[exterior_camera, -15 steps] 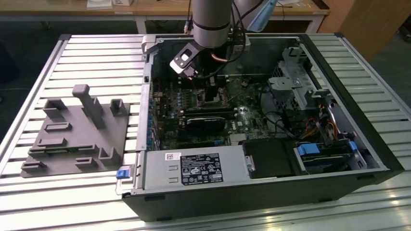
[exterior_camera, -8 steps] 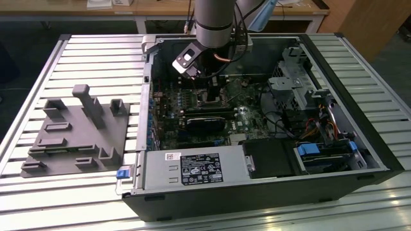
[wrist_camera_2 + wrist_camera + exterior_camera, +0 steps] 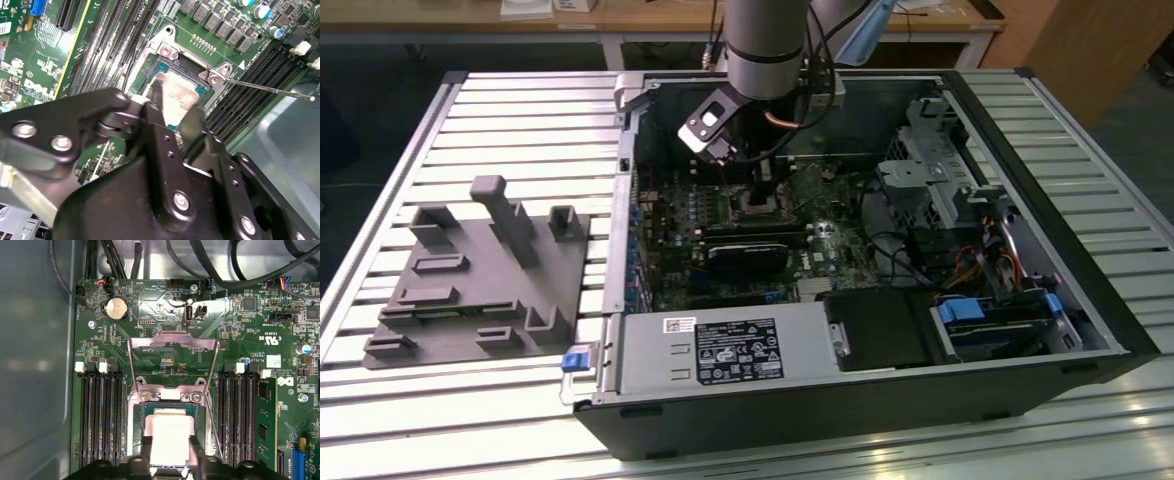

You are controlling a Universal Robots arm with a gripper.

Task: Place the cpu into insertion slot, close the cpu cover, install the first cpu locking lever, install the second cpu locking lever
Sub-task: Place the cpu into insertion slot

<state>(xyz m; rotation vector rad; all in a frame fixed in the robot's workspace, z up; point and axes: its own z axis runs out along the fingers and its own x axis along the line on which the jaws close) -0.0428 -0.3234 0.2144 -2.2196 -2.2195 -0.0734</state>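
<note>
The cpu [image 3: 170, 427] is a pale square chip sitting in or just above the insertion slot [image 3: 144, 412] on the green motherboard. My gripper [image 3: 170, 449] reaches down into the open computer case [image 3: 1067, 300], and its two black fingers [image 3: 146, 447] are over the chip. In the second wrist view the cpu [image 3: 177, 90] shows between the same fingers [image 3: 156, 100]. The cpu cover [image 3: 172, 342] is a silvery frame, flipped up and open beyond the slot. A thin locking lever [image 3: 270, 90] sticks out unlatched beside the socket. In the exterior view the gripper [image 3: 761, 185] hangs over the socket area.
Black memory slots [image 3: 100, 415] flank the socket on both sides. Cables [image 3: 240, 270] cross the case wall past the board. A power supply [image 3: 720, 350] and drive bays [image 3: 987, 320] fill the case's near side. A grey fixture block [image 3: 467, 280] sits at the exterior view's left.
</note>
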